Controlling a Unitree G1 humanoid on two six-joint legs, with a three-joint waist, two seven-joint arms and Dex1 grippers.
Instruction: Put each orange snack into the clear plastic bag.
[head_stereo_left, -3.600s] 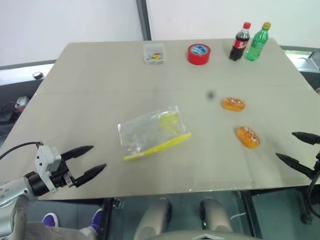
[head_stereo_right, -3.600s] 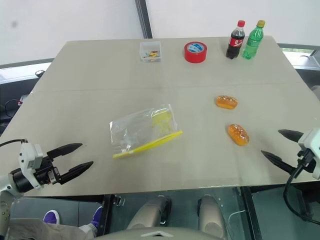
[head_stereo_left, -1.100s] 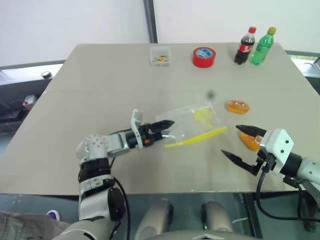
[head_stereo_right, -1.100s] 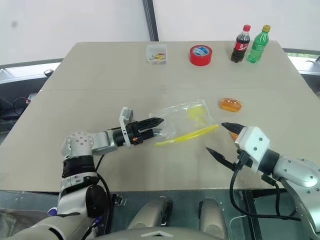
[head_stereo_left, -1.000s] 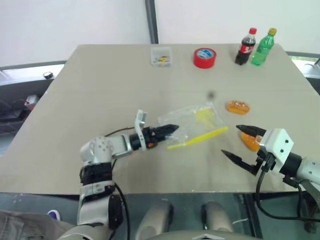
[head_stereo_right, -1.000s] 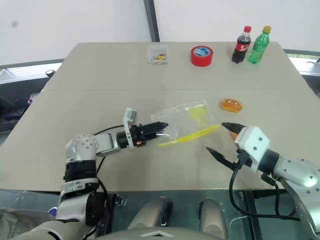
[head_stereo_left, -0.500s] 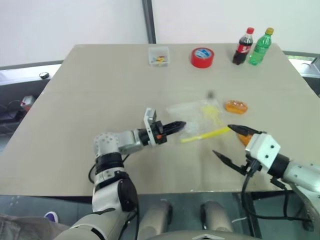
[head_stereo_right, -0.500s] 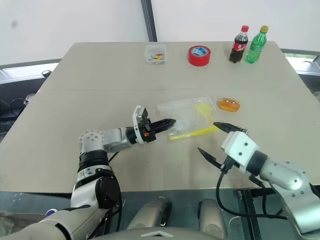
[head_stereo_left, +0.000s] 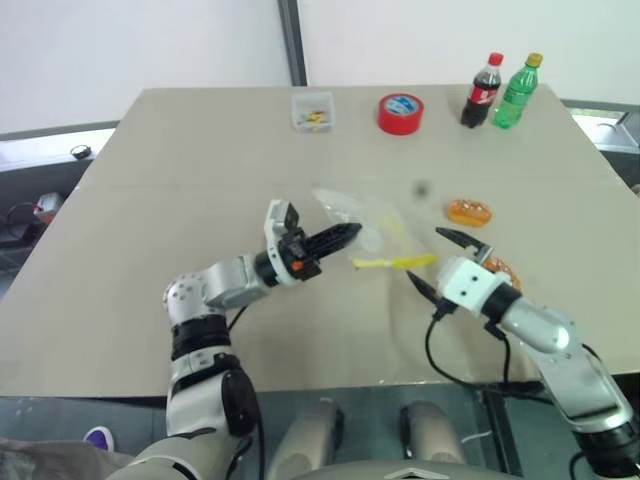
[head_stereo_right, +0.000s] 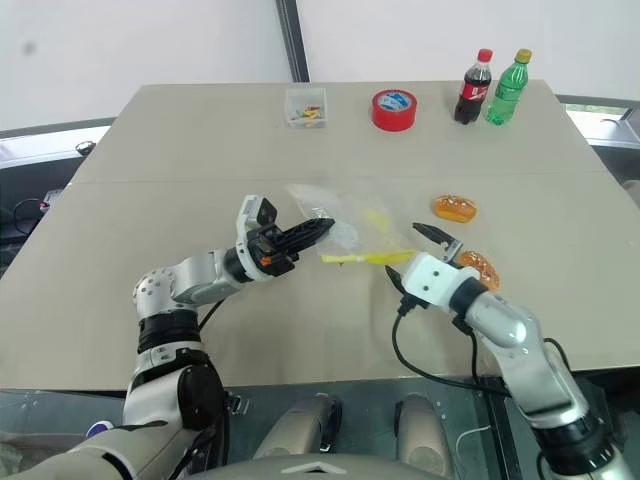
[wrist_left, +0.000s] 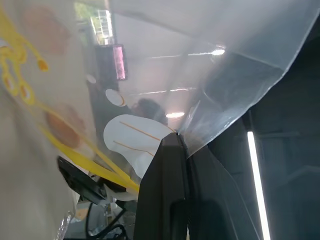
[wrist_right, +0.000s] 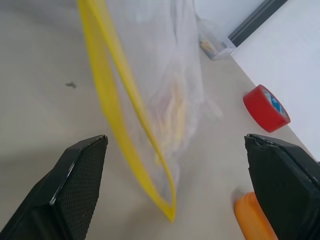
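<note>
Head views overlook table (head_stereo_left: 200, 150); wrist views close.

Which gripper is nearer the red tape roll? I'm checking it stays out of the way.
Left, narrowly. The left gripper, shut on the clear plastic bag, sits mid-table below the red tape roll. The right gripper, open, is farther toward the table's near edge, beside an orange snack.

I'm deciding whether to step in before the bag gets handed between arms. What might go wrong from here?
The left claw pinches only a thin edge of the clear plastic bag, so it may slip out. The open right claw could close on the yellow seal strip and keep the mouth shut. Its arm may also nudge the nearer orange snack.
</note>
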